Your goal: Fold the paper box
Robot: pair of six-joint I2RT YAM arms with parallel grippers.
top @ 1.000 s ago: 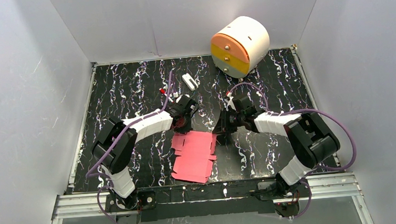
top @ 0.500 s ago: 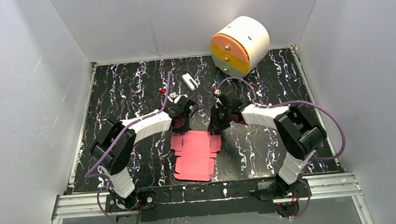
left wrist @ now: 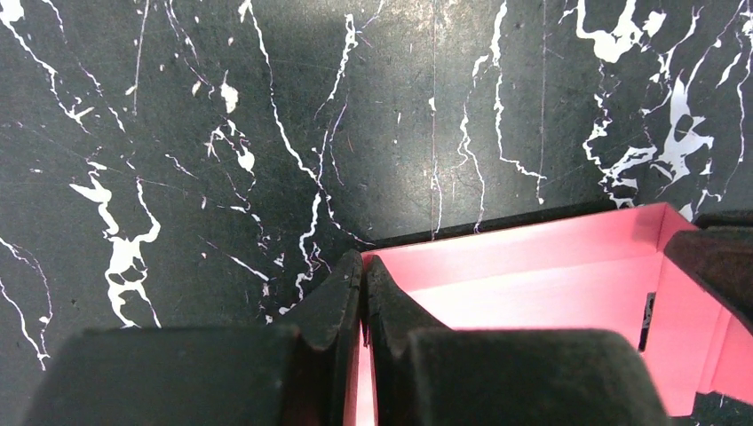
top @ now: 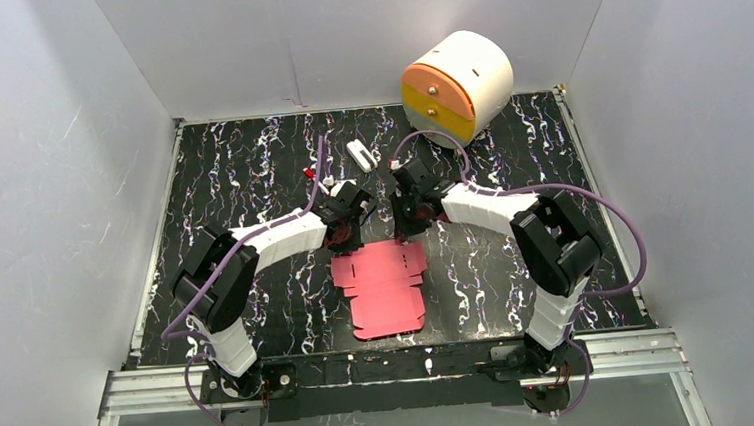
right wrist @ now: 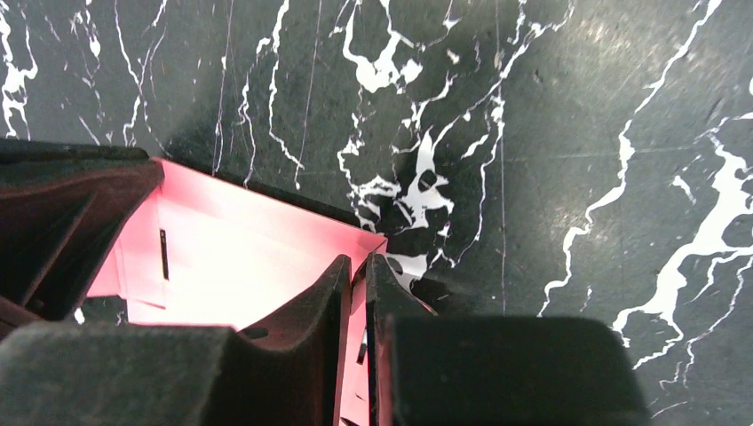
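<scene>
Between L gripper [left wrist: 364,268], R gripper [right wrist: 358,266]: paper box [top: 386,290] pinched.

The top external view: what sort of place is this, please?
Most likely a lab robot cell: plain white panels wall in a black marbled table, and an aluminium rail at its near edge carries the arm bases. The paper box looks like a test prop.

Left arm [top: 276,237] and right arm [top: 480,207]: white shells, chunky black joints. Purple cables [top: 323,159] loop off each, pincer fingers [left wrist: 330,306] matte black.

Left hand [top: 345,239] likely hides part of paper box [top: 387,292].
</scene>
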